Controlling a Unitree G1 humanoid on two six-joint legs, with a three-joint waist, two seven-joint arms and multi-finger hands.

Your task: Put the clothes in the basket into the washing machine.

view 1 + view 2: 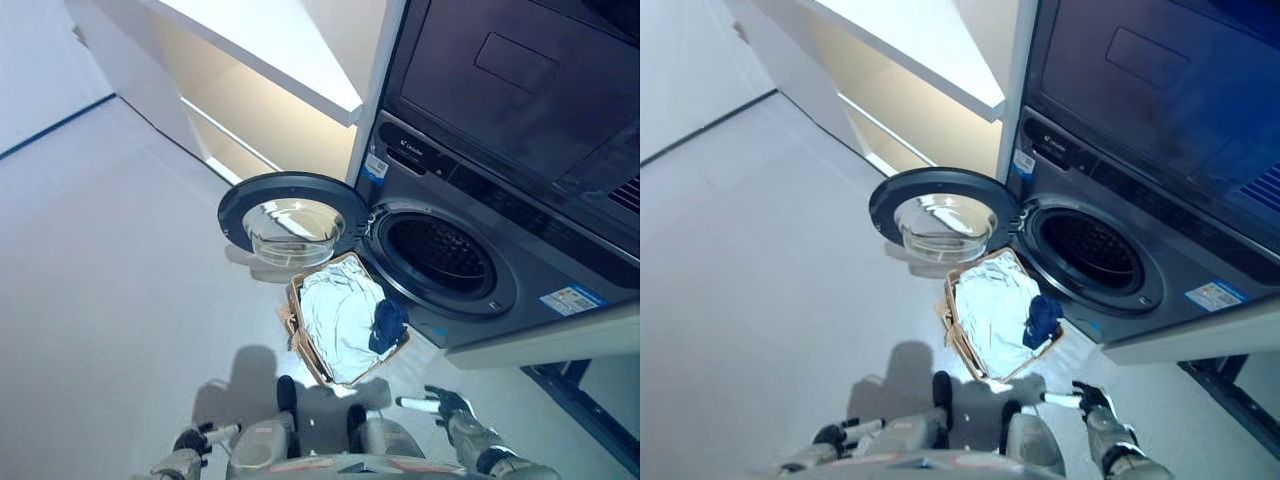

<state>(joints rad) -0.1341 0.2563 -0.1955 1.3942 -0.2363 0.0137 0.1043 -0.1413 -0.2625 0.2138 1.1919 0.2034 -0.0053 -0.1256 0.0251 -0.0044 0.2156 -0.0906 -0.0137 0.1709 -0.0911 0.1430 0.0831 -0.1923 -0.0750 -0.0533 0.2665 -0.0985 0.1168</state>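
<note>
Left eye view: brown open-topped woven basket [297, 330] on pale floor [120, 250], just in front of dark grey front-loading washing machine [520, 250], round glass-windowed door [293, 222] swung wide, drum [440, 252] apparently empty. Inside basket, crumpled white cloth [335, 315] filling most of it, small dark blue garment [389, 324] bunched at side nearest machine. Both likely soft, light, floppy; best pinched at a raised fold, blue piece first. Left hand [197, 439] low at bottom edge, fingers seemingly relaxed, though small and hard to read, holding nothing. Right hand [437, 404] near basket's corner, fingers extended, empty, not yet touching cloth.
</note>
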